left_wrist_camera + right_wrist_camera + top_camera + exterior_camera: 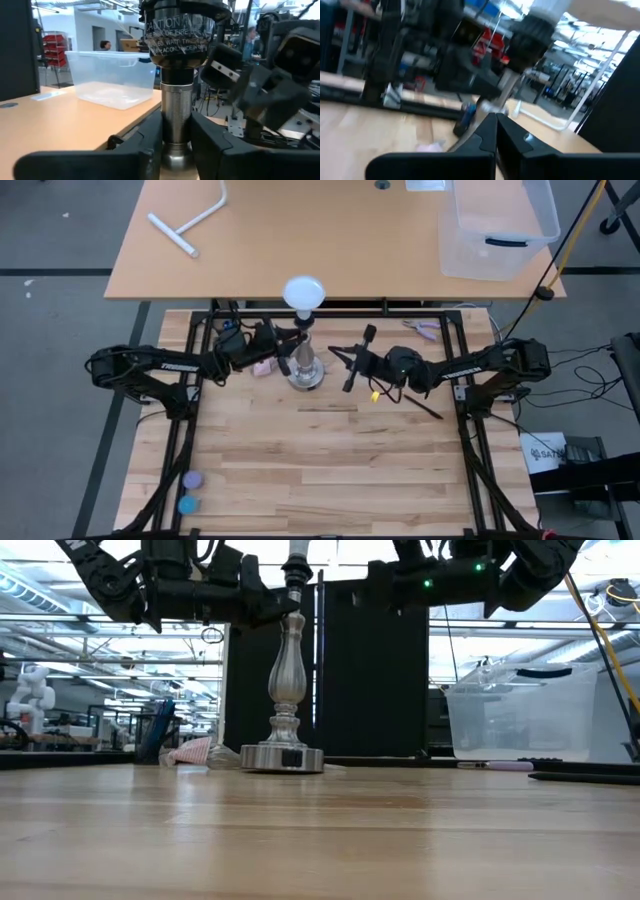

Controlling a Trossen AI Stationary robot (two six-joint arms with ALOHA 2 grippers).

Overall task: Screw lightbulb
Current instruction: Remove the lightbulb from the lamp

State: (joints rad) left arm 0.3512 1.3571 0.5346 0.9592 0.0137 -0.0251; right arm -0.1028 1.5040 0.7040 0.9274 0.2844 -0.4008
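My left end effector (288,352) grips the metal lamp post while the white frosted lightbulb (303,291) sits atop it.

From my remote station I see the turned silvery lamp post (288,670), on a round base with a black socket top, standing near the far edge of the pale wooden counter (320,470); the bulb with its round globe stands upright in that socket. My left end effector's two dark fingers (150,145) are narrowed around the post's smooth stem just under the socket, touching it on both sides. My right end effector (350,375) hangs just beside the post on the other side, its fingers pressed together and holding nothing. A clear plastic bin (497,230) rests on the tan table behind.
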